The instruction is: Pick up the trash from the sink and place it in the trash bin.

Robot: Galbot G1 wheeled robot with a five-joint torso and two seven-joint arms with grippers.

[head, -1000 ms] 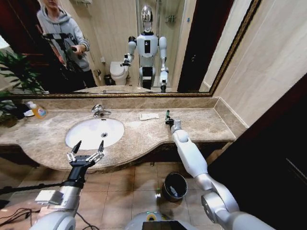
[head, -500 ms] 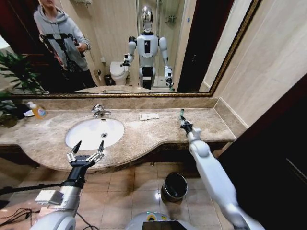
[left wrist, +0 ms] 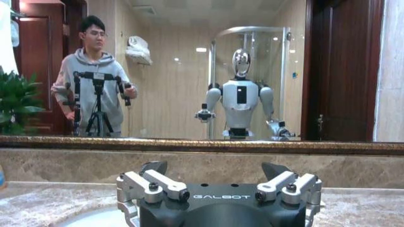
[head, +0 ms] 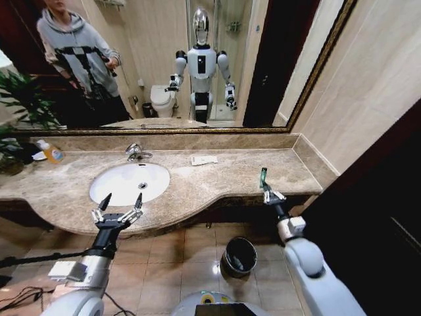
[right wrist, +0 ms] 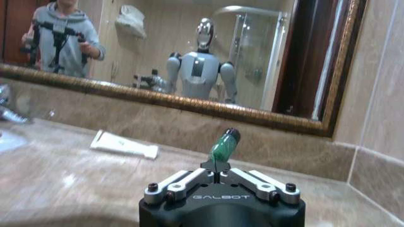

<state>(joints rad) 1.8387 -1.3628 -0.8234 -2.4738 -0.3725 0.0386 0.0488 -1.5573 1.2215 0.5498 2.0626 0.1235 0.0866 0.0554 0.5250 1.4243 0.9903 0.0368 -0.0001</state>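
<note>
The right gripper (head: 271, 195) has pulled back from the countertop (head: 197, 187) in the last second. Before, it was over the marble near the white packet (head: 204, 159); now it is at the counter's front right edge, above the floor side. Its fingers are closed on a small green tube (right wrist: 224, 144), which stands up between them, tilted a bit.

So 1 piece of trash is lifted and on its way. The trash bin (head: 239, 255) is on the floor below and to the left of the gripper, w/ something pale already inside. I judge the carry is approx. half done; the arm must go down and toward the bin.

The packet lies flat on the counter behind, beside the sink (head: 129, 182), not yet taken.

The left gripper (head: 117, 212) waits w/ fingers spread at the front rim of the sink, holding nothing.
</note>
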